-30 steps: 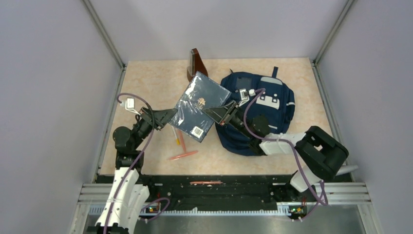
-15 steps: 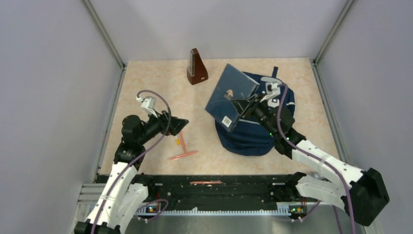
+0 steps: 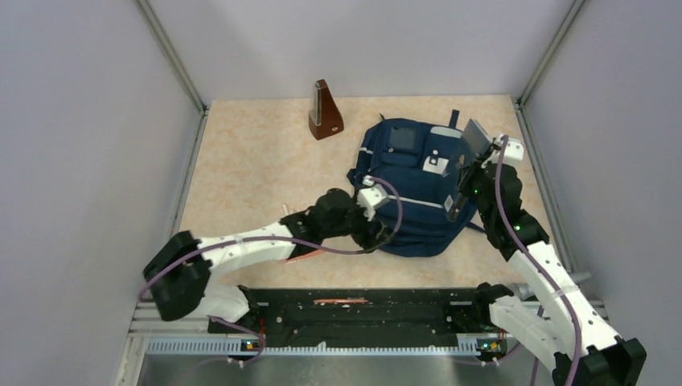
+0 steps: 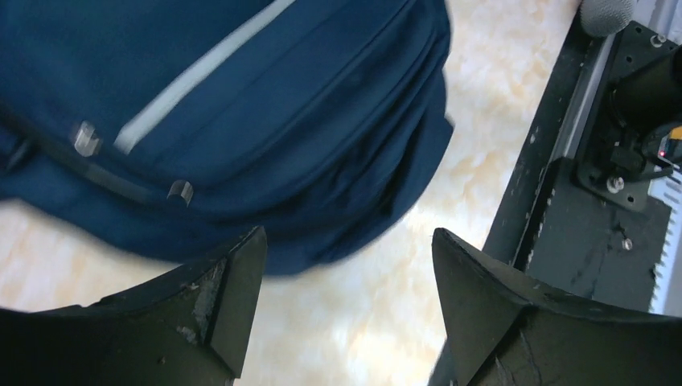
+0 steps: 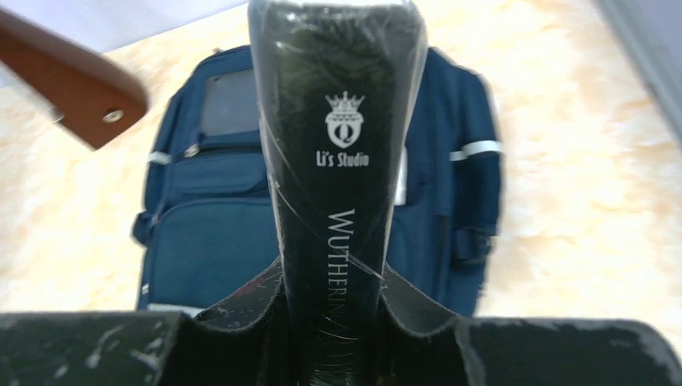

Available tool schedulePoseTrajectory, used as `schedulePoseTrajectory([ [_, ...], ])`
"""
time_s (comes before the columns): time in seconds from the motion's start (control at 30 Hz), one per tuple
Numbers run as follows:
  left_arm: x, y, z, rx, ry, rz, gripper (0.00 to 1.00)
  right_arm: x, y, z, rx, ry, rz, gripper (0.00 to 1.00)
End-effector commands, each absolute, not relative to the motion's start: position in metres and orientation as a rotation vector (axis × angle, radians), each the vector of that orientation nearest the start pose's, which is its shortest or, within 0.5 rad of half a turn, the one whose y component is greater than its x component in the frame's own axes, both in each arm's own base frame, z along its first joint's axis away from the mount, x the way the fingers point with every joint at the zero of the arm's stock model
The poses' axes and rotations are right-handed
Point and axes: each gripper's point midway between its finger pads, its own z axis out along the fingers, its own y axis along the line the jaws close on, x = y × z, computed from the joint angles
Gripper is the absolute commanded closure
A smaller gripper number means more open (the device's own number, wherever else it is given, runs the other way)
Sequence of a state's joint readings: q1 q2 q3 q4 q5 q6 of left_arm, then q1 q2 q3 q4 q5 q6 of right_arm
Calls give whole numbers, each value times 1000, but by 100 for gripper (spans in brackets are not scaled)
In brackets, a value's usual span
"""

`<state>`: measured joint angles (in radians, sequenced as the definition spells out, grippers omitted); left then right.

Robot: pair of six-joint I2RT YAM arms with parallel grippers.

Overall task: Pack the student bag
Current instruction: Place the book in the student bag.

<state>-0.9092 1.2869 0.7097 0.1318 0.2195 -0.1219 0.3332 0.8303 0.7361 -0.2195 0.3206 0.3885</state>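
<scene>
The student bag (image 3: 410,173) lies flat at the right of the table, navy with pale patches. My right gripper (image 3: 469,183) is shut on a dark blue book (image 3: 475,134), held on edge above the bag's right side. In the right wrist view the book's spine (image 5: 346,161) rises between the fingers (image 5: 253,310), with the bag (image 5: 209,241) below it. My left gripper (image 3: 378,234) is open and holds nothing, close to the bag's near left edge. In the left wrist view the bag (image 4: 241,112) fills the top, above the open gripper (image 4: 346,277).
A brown metronome (image 3: 325,111) stands at the back, left of the bag, and shows again as the metronome (image 5: 72,80) in the right wrist view. An orange pen (image 3: 310,255) lies partly under my left arm. The black base rail (image 4: 579,201) runs along the near edge.
My left gripper let go of the book, opened and swung right to the bag's near edge. My right gripper carried the book right, over the bag, and turned it on edge.
</scene>
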Motion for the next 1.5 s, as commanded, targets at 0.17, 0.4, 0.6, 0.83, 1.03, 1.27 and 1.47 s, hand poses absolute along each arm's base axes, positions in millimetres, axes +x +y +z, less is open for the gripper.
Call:
schedulePoseTrajectory([
  [0.17,214,-462,156,1205,1572,-784,15,280,2,312,401,1619,-2,100],
  [0.4,217,-488,126,1293,1566,-745,10,259,-8,317,405,1603,-21,100],
  [0.6,232,-487,107,1291,1574,-607,8,254,-4,319,396,1598,17,100],
  [0.83,272,-467,111,1083,1594,-322,30,248,0,327,386,1572,64,100],
  [1.03,292,-453,151,896,1567,-238,83,243,7,334,359,1572,119,100],
  [1.27,301,-448,205,818,1509,-222,100,230,15,347,328,1574,188,100],
  [1.47,293,-447,241,787,1526,-337,100,227,21,334,323,1622,216,100],
])
